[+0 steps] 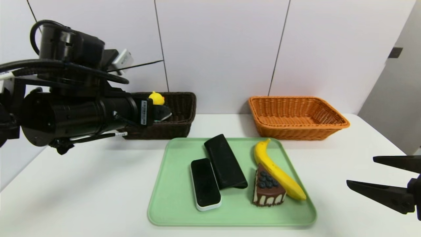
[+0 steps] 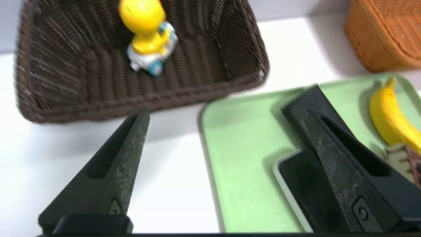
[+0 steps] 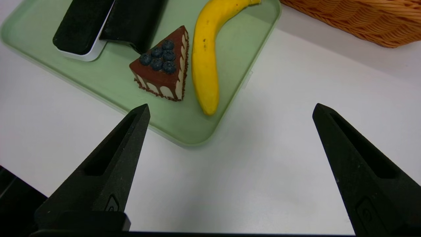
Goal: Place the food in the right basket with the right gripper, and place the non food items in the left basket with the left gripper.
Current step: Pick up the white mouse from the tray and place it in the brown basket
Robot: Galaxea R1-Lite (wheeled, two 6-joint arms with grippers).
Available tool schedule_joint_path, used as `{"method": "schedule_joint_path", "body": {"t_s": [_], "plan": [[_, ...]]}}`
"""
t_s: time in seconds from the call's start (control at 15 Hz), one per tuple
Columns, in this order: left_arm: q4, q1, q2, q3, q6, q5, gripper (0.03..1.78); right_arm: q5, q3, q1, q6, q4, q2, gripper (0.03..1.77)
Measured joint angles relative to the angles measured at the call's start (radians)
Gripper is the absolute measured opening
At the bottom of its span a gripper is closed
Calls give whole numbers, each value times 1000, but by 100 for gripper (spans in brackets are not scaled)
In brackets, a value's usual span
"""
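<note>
White table (image 1: 82, 184): left gripper (image 2: 227, 115) and right gripper (image 3: 230, 110) spread, empty.

The head view looks forward and down from above the white table (image 1: 82, 184), taking in the green tray (image 1: 174, 197), both baskets against the back wall, and the bulky left arm close to the lens. The left wrist view looks along its own spread fingers (image 2: 121, 158), sitting well above the table and facing the dark brown basket (image 2: 59, 98) and the tray's near corner. The right wrist view sits well above the table beyond the tray's edge, facing the banana (image 3: 205, 56) and cake wedge (image 3: 162, 65). All three views share the tray; both wrist views catch part of the orange basket (image 3: 355, 19)
</note>
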Motion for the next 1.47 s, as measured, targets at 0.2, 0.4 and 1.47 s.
{"method": "schedule_joint_path", "body": {"t_s": [0.2, 0.4, 1.47], "plan": [[59, -136, 28, -2, -143, 73, 167, 0, 5, 0, 2, 0, 0, 171], [80, -208, 66, -5, -264, 79, 169, 0, 10, 0, 2, 0, 0, 171], [150, -383, 311, -5, -483, 188, 169, 0, 55, 0, 6, -5, -19, 171]]}}
